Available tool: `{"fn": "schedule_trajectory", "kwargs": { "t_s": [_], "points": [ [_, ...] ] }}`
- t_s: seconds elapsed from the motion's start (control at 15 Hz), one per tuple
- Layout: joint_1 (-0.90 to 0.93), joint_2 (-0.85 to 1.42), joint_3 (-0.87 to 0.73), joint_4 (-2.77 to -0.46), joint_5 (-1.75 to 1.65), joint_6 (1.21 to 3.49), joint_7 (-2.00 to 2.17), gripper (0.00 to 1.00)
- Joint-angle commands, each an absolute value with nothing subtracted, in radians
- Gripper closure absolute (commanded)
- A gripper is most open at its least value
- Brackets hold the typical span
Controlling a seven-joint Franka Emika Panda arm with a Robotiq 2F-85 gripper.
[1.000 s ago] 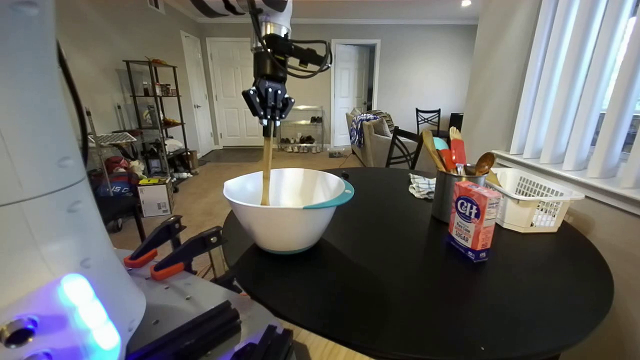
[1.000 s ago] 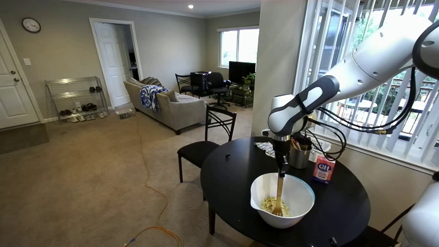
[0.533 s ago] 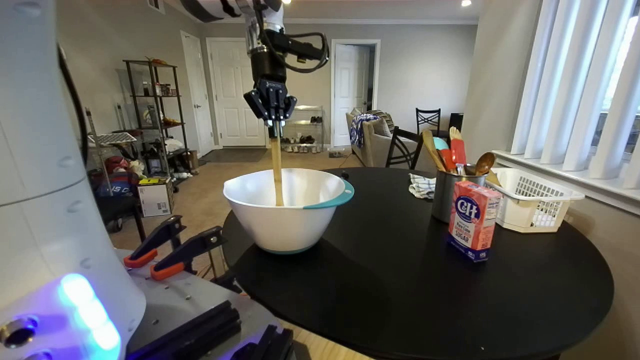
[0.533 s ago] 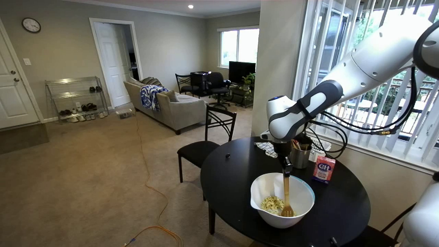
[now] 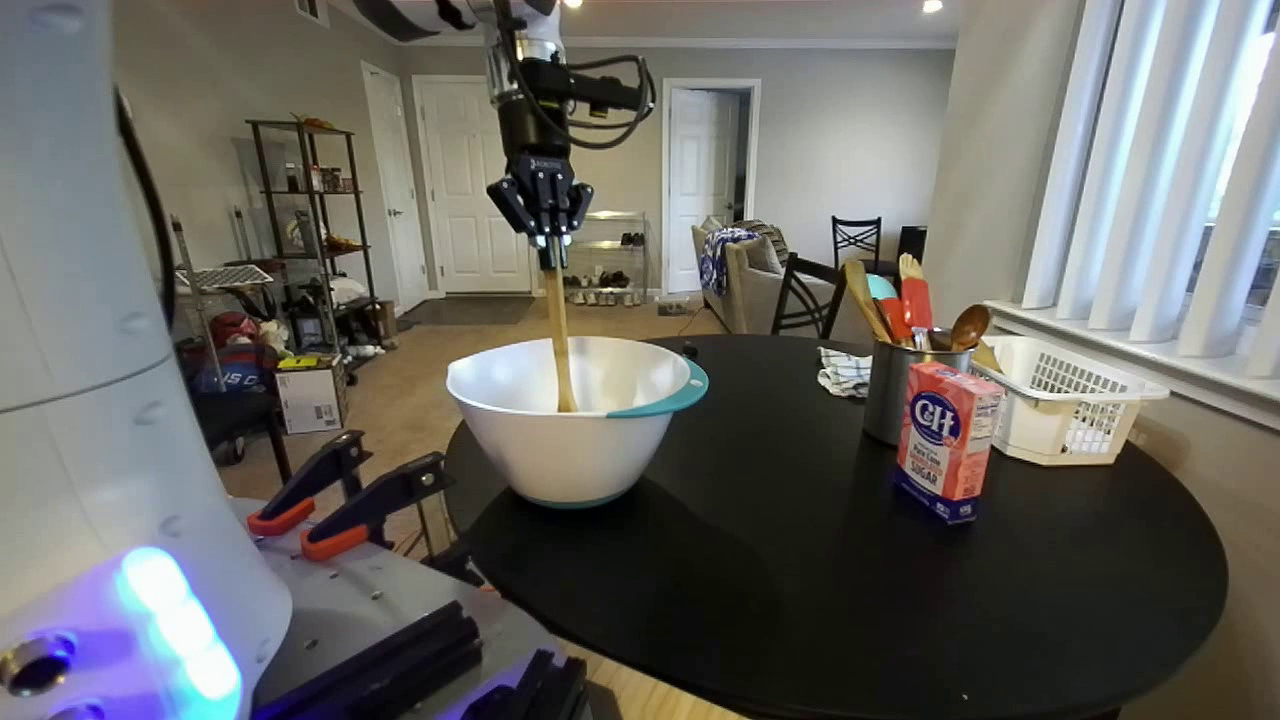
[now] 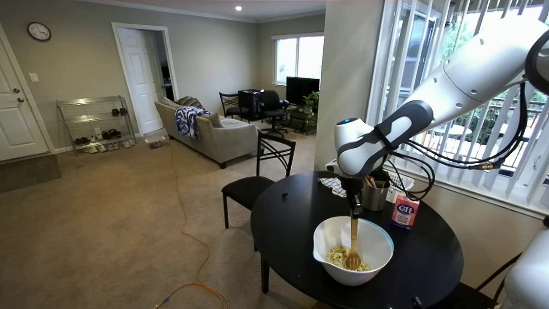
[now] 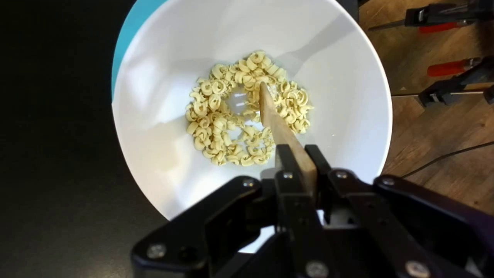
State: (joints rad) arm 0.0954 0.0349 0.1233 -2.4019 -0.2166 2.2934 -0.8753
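Note:
My gripper [image 7: 300, 154] is shut on the upper handle of a wooden slotted spoon [image 7: 279, 125]. In both exterior views the gripper [image 5: 553, 255] [image 6: 356, 210] points down above a white mixing bowl [image 5: 560, 460] with a teal handle and base. The spoon [image 5: 560, 345] [image 6: 354, 238] leans slightly, its head down in the bowl [image 6: 381, 253]. Curly pale pasta [image 7: 214, 123] lies in a loose ring on the bowl's bottom, with bare patches in the middle. The spoon's tip is at the pasta [image 6: 336, 255]; whether it touches the bottom cannot be told.
The bowl stands on a round black table [image 5: 800, 580]. A pink sugar box [image 5: 948, 440], a metal canister [image 5: 885, 395] of utensils, a white basket [image 5: 1065, 400] and a checked cloth [image 5: 845, 372] stand farther along. Clamps [image 5: 380, 500] sit beside the robot base. A black chair [image 6: 248, 191] stands near the table.
The gripper and spoon have shifted across the bowl toward its teal handle, and the spoon now leans more. In the last half second the spoon's head moved slightly back and its slotted face turned.

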Motion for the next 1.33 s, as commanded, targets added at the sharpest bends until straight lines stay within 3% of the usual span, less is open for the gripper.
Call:
{"fn": "schedule_trajectory", "kwargs": {
  "t_s": [0.0, 1.27],
  "points": [
    [0.102, -0.012, 0.121, -2.448, -0.254, 2.342, -0.821, 0.97],
    [0.113, -0.008, 0.129, -2.465, -0.015, 2.407, -1.004, 0.97]
  ]
}}
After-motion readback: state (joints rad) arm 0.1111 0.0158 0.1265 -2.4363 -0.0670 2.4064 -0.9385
